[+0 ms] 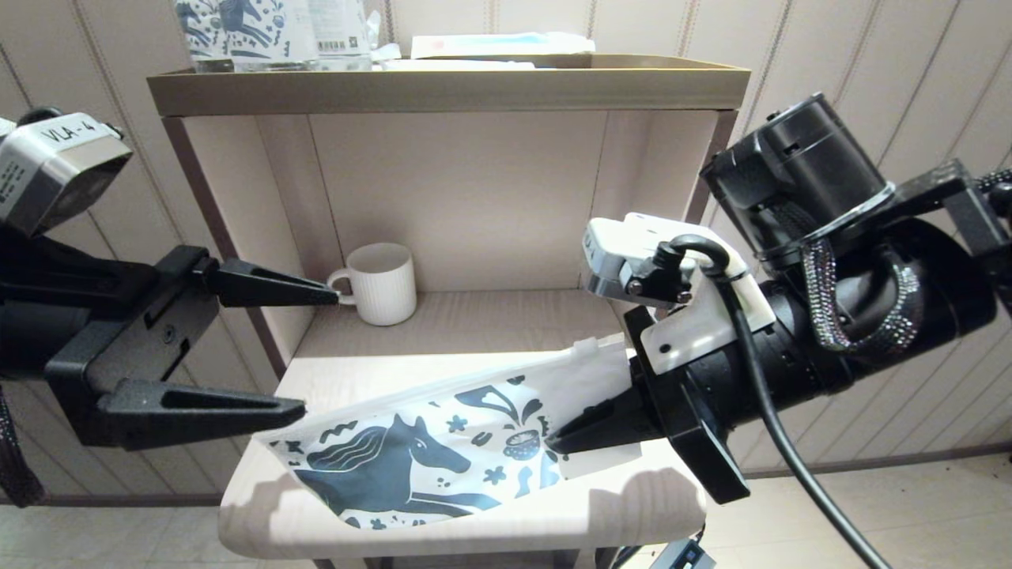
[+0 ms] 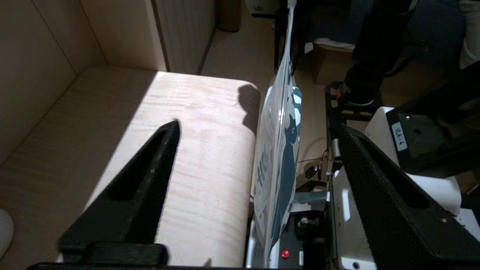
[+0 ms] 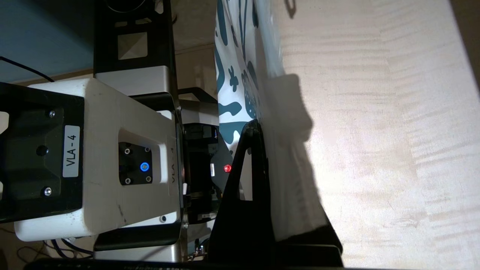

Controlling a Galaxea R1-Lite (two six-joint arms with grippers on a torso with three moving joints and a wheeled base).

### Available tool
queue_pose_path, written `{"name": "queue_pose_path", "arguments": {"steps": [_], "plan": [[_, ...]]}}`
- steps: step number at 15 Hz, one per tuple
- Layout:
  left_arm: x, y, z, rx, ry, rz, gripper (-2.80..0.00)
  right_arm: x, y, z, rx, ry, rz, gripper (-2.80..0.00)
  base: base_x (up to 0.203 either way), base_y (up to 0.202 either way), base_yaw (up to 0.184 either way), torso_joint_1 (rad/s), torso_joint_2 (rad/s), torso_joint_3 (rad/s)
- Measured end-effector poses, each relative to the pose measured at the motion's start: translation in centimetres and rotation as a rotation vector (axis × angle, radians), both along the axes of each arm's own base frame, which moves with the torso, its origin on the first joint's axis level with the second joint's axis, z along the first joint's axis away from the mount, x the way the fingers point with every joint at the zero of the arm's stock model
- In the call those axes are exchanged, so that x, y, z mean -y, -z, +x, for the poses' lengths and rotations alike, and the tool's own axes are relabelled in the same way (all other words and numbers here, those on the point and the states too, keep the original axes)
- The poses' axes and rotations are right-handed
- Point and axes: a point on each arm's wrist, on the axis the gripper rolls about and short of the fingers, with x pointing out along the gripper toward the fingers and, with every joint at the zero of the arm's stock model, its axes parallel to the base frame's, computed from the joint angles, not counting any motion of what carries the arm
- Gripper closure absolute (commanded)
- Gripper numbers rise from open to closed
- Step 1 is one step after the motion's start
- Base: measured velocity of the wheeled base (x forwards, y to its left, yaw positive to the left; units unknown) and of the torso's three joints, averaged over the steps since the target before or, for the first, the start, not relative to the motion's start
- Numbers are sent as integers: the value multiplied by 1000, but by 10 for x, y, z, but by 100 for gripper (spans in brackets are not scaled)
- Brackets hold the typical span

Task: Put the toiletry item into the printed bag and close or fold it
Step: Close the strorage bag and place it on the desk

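Observation:
The printed bag (image 1: pixel 443 450), white with a dark blue horse and a cup, hangs tilted over the shelf's front edge. Its slider tab (image 1: pixel 589 345) is at the raised right end. My right gripper (image 1: pixel 565 438) is shut on that right end; in the right wrist view a black finger (image 3: pixel 251 157) presses against the bag (image 3: pixel 240 75). My left gripper (image 1: pixel 319 353) stands open at the bag's left corner, not touching it. In the left wrist view the bag (image 2: pixel 279 150) hangs edge-on between the spread fingers of the left gripper (image 2: pixel 257 127). The toiletry item shows in no view.
A ribbed white mug (image 1: pixel 383 283) stands at the back left of the light wooden shelf (image 1: pixel 490 316), close to my left gripper's upper finger. Side walls box the shelf in. A tray on top (image 1: pixel 443 79) holds upright horse-printed packs (image 1: pixel 237 24).

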Motion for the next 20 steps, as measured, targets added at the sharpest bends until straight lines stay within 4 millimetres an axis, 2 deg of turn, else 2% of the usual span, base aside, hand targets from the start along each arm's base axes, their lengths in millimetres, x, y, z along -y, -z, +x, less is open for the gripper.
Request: {"name": "queue_pose_path", "arguments": {"steps": [6, 9, 13, 14, 20], "plan": [[1, -14, -5, -5, -3, -23, 0, -7, -1, 1, 15, 3, -9, 0, 0, 0, 0, 0, 0, 0], [11, -20, -6, -15, -2, -15, 0, -17, -5, 3, 32, 7, -8, 0, 0, 0, 0, 0, 0, 0], [26, -19, -6, -6, 20, -3, 0, -31, -5, 8, 34, -9, -7, 0, 0, 0, 0, 0, 0, 0], [30, -18, -6, -5, 37, -2, -280, -32, -5, 9, 33, -10, -8, 0, 0, 0, 0, 0, 0, 0], [45, -13, 2, -15, 56, -15, -280, -41, 1, 13, 20, -20, -20, 0, 0, 0, 0, 0, 0, 0]]}}
